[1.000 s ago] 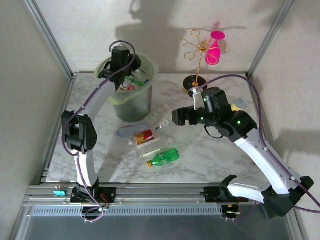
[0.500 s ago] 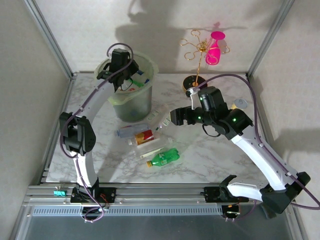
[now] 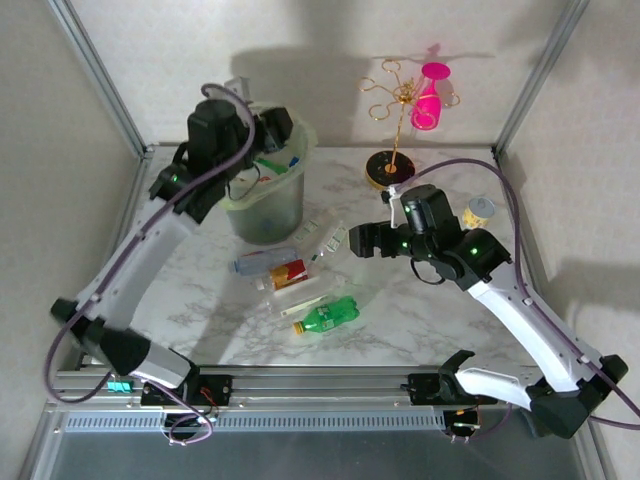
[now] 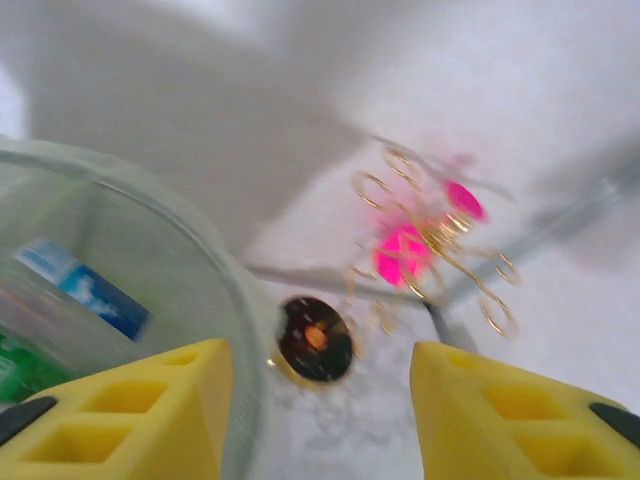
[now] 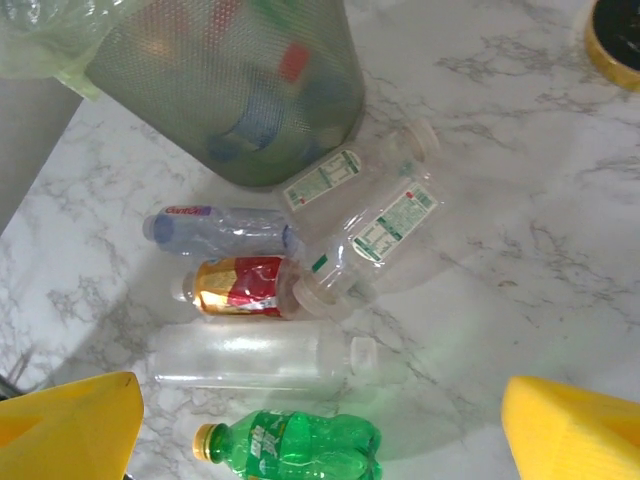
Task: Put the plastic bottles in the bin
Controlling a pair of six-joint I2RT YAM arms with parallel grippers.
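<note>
Left hand (image 4: 320, 420) over the rim of the bin (image 3: 265, 215), fingers apart, nothing held. Some plastic bottles (image 3: 268, 165) lie inside the bin. Right hand (image 5: 320, 430) spread wide, empty, above six loose bottles on the bench (image 5: 520, 250) beside the bin (green bottle (image 5: 300, 445) nearest the arms, red-labelled bottle (image 5: 240, 288) mid-cluster).

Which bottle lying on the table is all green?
The green bottle with the orange cap, lying at the near end of the group; the others there are clear.

Overhead overview — close wrists, shared bin (image 3: 266, 215)
</note>
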